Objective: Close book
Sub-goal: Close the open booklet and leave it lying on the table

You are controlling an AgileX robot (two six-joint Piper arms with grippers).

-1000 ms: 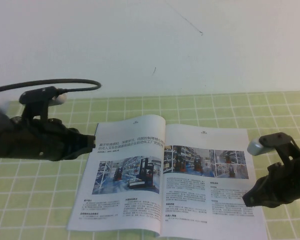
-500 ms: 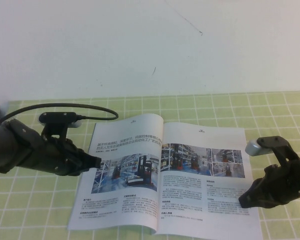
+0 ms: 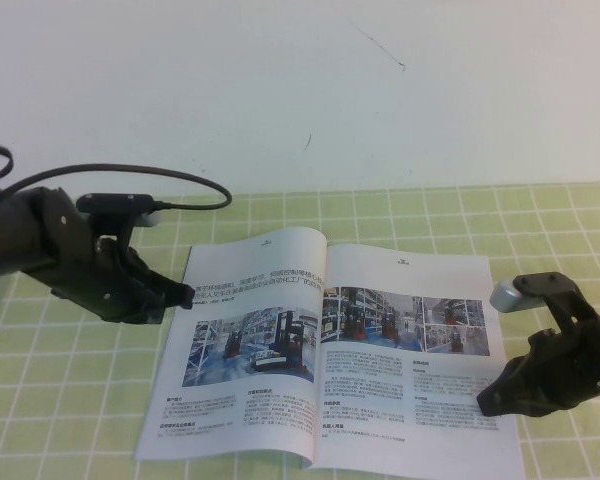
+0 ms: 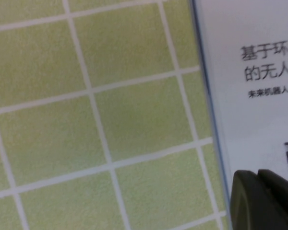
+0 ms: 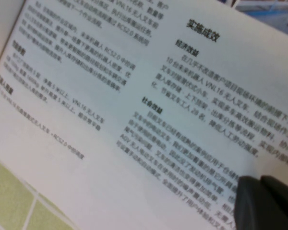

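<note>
Lying open, book spine front-to-back; left pincer, right pincer closed at outer edges.

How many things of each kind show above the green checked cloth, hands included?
Open white printed paper book: 1
Black robot hands: 2 (left hand by the book's left edge, right hand over its right page)
Total: 3

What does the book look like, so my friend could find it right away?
Look at the green checked tablecloth below the white wall. In its middle lies the open white paper book, between the black left gripper at its left edge and the black right gripper over its right page. It alone carries text and forklift photos.
</note>
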